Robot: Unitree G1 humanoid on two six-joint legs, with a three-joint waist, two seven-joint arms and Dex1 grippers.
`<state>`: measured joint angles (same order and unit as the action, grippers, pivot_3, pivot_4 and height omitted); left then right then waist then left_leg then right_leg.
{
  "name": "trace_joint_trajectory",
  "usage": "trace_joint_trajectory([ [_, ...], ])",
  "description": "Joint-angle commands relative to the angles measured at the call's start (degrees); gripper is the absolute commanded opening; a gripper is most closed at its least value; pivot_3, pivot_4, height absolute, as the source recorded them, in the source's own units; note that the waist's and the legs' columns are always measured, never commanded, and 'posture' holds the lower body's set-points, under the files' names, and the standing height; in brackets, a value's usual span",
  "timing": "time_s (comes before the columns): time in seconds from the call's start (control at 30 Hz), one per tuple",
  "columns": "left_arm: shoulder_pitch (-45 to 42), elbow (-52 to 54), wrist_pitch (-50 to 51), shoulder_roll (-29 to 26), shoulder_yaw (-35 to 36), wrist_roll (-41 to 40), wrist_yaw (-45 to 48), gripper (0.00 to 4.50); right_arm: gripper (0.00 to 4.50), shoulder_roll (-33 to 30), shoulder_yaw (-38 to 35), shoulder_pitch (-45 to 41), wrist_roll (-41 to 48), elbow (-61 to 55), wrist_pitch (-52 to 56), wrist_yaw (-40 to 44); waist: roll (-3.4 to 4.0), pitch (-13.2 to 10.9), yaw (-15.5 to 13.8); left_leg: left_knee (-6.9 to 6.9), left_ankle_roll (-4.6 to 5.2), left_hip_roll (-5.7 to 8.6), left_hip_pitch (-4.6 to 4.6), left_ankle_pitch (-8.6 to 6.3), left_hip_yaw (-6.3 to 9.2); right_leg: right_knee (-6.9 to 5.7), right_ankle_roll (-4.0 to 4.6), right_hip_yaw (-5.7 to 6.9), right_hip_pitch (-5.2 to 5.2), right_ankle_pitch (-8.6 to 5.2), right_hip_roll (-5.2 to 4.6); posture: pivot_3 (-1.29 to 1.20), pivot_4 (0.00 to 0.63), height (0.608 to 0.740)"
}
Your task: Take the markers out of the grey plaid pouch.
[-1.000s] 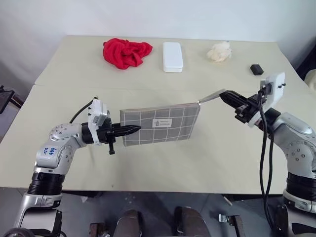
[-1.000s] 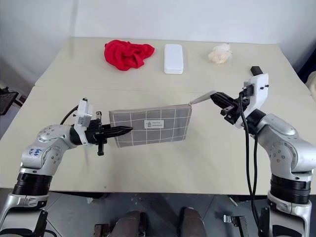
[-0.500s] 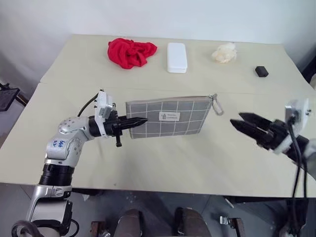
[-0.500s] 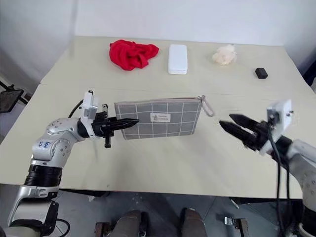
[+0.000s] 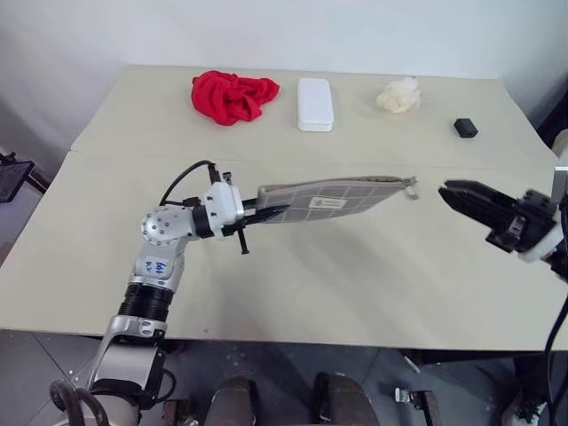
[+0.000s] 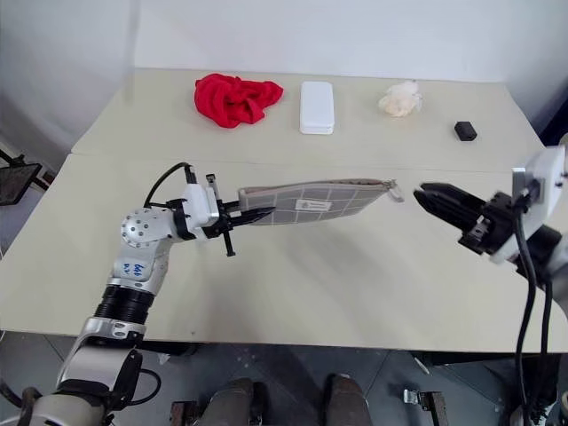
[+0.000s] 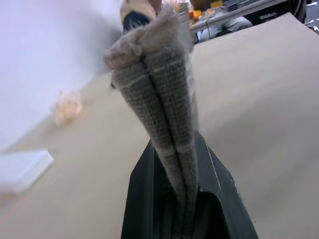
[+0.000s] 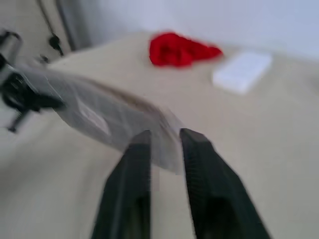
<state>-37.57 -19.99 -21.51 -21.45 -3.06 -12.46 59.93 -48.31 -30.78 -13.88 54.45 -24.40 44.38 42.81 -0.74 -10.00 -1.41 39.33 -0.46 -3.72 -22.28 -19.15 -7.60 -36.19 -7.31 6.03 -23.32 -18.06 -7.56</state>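
Silver arms, black cables, white wrist camera blocks, black two-fingered left pincer [image 5: 266, 211].

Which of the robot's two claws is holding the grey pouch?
Its left claw, clamped shut on one end of the grey pouch. The right claw hangs apart from the other end, holding nothing.

We see the pouch [image 5: 333, 197] mid-worktop [image 5: 293, 284], left hand [image 5: 259, 213] at its left end, right hand [image 5: 454, 190] to its right; cloth [image 5: 232, 95], case [image 5: 315, 103], block [image 5: 464, 128] behind.
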Motion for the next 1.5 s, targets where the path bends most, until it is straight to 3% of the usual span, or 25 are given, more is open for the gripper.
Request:
trace_joint_trajectory([
  [0.03, -0.1, -1.6, -7.1, 1.1, -1.4, 2.7, -1.2, 0.0, 0.09, 0.0, 7.7, -6.4, 0.5, -5.3, 0.7, -2.9, 0.0, 0.0, 0.1, 0.0, 0.0, 0.0, -0.01, 0.0, -0.01, 0.01, 0.0, 0.0, -0.01, 0.0, 0.0, 0.0, 0.15, 0.74],
  [0.17, 0.2, -2.3, -9.0, 1.9, -2.7, 3.4, -1.4, 0.0, 0.09, 2.1, 16.5, -14.1, -1.6, -5.5, 3.2, -8.5, 0.0, 0.0, -0.3, 0.08, 0.02, 0.0, -0.1, -0.01, -0.03, -0.02, -0.01, -0.01, -0.08, 0.01, -0.02, 0.0, 0.15, 0.74],
  [0.37, 0.7, -2.0, -9.3, 2.0, -3.0, 3.4, -2.1, 0.0, 0.09, 1.7, 23.2, -15.6, -6.5, -4.9, 4.1, -9.2, 0.0, 0.0, 0.0, 0.38, 0.14, 0.01, -0.33, -0.08, 0.07, -0.02, -0.1, 0.08, -0.08, 0.06, -0.06, 0.0, 0.15, 0.74],
  [0.67, 1.8, -0.5, -7.9, 1.4, -3.1, 2.9, -2.2, 0.0, 0.09, -3.4, 25.5, -8.1, -16.7, -3.7, -2.8, -1.7, 0.0, 0.0, 0.0, 0.44, 0.18, 0.01, -0.41, -0.1, 0.09, 0.02, -0.13, 0.11, -0.1, 0.07, -0.06, 0.0, 0.15, 0.74],
  [0.87, 2.0, 0.2, -6.0, 1.1, -3.7, 2.4, -1.4, 0.0, 0.09, -3.0, 26.0, -5.2, -22.7, -3.3, -11.8, 3.1, 0.0, 0.0, 0.0, 0.5, 0.18, 0.0, -0.4, -0.1, 0.09, -0.02, -0.15, 0.1, -0.09, 0.08, -0.05, 0.0, 0.15, 0.74],
  [1.03, 2.8, 1.2, -4.3, 0.7, -3.9, 1.8, -0.9, 0.0, 0.09, 1.3, 21.4, -4.4, -24.4, -1.4, -21.1, 3.5, 0.0, 0.0, 0.0, 0.53, 0.18, 0.01, -0.4, -0.1, 0.1, -0.03, -0.15, 0.11, -0.09, 0.09, -0.05, 0.0, 0.15, 0.74],
  [1.5, 2.9, 2.5, -2.7, 0.7, -4.0, 1.3, -1.0, 0.0, 0.09, -0.2, 25.7, -1.6, -29.9, -1.0, -21.6, 8.1, 0.0, 0.0, 0.0, 0.62, 0.19, 0.0, -0.4, -0.11, 0.12, -0.11, -0.17, 0.11, -0.06, 0.09, -0.05, 0.0, 0.15, 0.74],
])
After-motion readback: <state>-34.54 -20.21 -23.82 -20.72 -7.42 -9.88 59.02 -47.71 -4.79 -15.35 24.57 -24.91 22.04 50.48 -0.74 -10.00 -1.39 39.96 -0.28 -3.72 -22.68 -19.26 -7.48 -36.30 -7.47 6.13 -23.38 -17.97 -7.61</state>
